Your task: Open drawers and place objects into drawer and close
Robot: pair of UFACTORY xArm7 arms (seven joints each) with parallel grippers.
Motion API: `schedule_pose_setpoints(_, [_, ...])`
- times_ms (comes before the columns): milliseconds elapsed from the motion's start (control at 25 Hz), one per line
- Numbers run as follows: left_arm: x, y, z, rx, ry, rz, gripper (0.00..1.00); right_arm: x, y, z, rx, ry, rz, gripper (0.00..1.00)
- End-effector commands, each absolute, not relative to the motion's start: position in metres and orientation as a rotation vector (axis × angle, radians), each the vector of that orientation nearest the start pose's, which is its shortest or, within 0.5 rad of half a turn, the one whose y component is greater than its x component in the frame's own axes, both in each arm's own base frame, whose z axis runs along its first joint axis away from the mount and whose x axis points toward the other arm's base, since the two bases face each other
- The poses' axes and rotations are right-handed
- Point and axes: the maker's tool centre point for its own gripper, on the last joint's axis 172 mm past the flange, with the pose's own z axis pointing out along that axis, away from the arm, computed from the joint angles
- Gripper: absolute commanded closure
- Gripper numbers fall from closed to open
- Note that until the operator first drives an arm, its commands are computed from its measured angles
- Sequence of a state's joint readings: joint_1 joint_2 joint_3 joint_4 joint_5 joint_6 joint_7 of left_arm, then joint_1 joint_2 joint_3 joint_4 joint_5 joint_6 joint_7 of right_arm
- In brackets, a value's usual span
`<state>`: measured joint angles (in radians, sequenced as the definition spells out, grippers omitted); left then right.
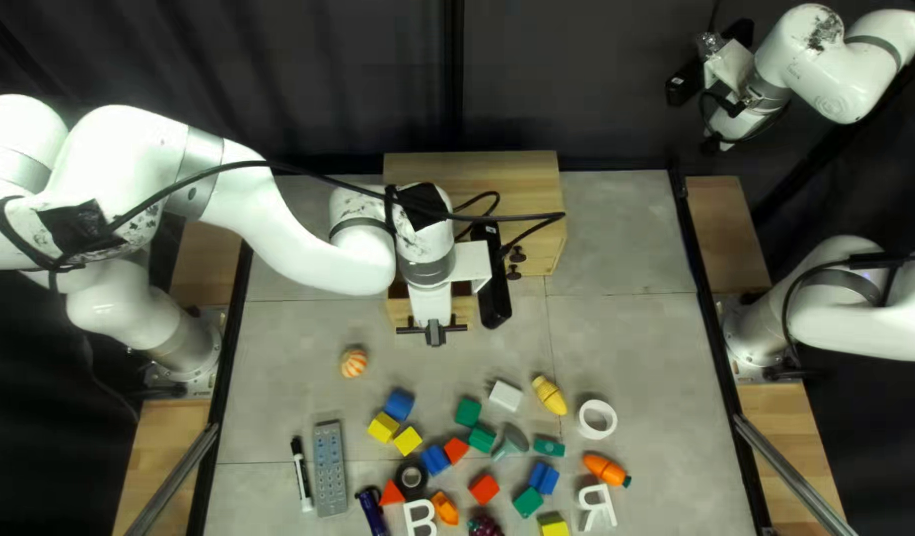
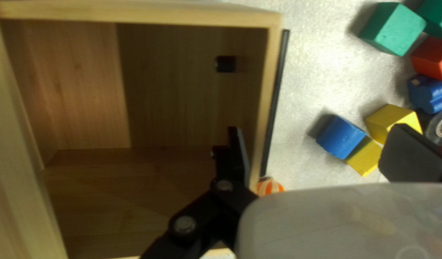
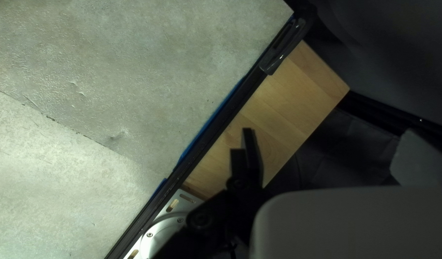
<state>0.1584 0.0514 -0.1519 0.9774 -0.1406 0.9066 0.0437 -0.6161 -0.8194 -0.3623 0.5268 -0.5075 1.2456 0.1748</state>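
Dark curtain [image 1: 328, 79], grey tabletop [image 1: 621, 347], 2 silver bars [image 1: 173, 481], wooden side panels [image 1: 723, 228]

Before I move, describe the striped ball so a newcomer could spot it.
Find the wooden cabinet at the table's far edge, then its open drawer. The ball lies just off the drawer's front, toward the left arm's base. It's round with orange and pale stripes; nearby blocks are plain-coloured.

The left arm [image 1: 313, 260] is glossy white, with rounded tubular segments, a pale grey joint band [image 1: 197, 167] and a black patch [image 1: 78, 220] edged with dark mottling. A long black cable [image 1: 279, 167] trails along its shell. The right arm [image 1: 810, 74] is likewise white, blotched dark near one joint. Round silver screws [image 2: 185, 224] stud the left gripper's [image 1: 433, 330] black links.
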Motion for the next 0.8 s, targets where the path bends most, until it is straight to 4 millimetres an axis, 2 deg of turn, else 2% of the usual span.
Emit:
schedule_pose_setpoints(40, [0.470, -0.025, 0.147, -3.263, -0.077, -0.035, 0.00, 0.100, -0.285, 0.235, -3.038, 1.483, -0.003, 0.00])
schedule_pose_setpoints(800, [0.472, -0.036, 0.155, -3.257, -0.071, -0.042, 0.00, 0.100, -0.285, 0.235, -3.038, 1.483, -0.003, 0.00])
